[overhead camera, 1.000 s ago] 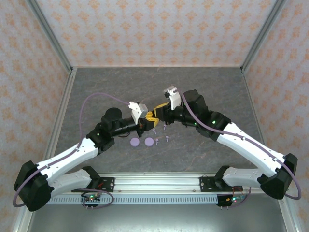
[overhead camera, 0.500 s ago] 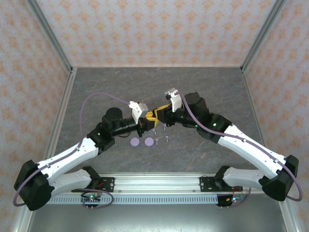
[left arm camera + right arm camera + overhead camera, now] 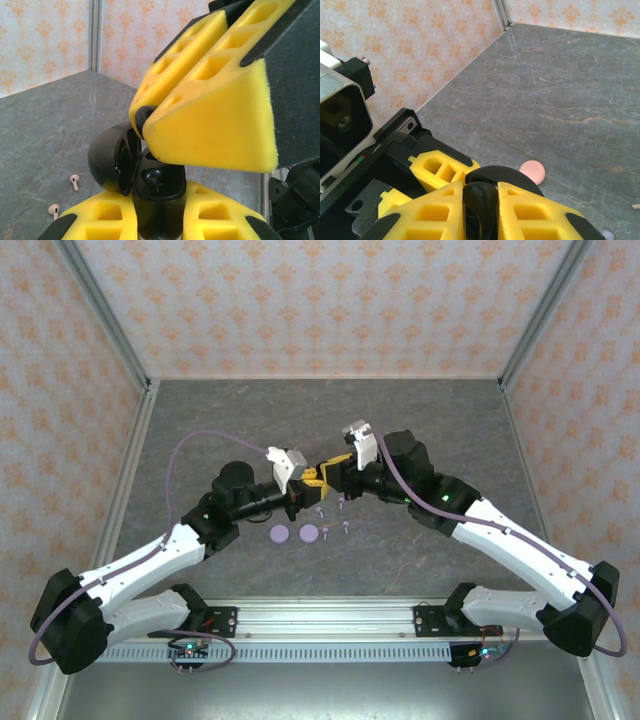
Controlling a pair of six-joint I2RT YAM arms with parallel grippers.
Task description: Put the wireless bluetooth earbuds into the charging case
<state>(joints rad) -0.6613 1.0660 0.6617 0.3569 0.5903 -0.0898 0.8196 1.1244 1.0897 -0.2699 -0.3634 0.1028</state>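
We log the left gripper [image 3: 159,210] clamped narrow on the black charging case [image 3: 157,182], which is upright with its lid [image 3: 112,160] swung open toward 9 o'clock. The right gripper [image 3: 481,200], entering the left wrist view from 1 o'clock, is pinched on a black earbud [image 3: 142,117] just above the case mouth; we cannot tell if they touch. Two pink earbuds [image 3: 75,182] lie on the table [image 3: 40,125] at 9 o'clock of the case.

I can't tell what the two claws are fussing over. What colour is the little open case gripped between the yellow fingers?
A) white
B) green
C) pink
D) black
D: the left wrist view shows a glossy black case, lid open, clamped in the left claw, while the right claw pinches a small black bud just above it.
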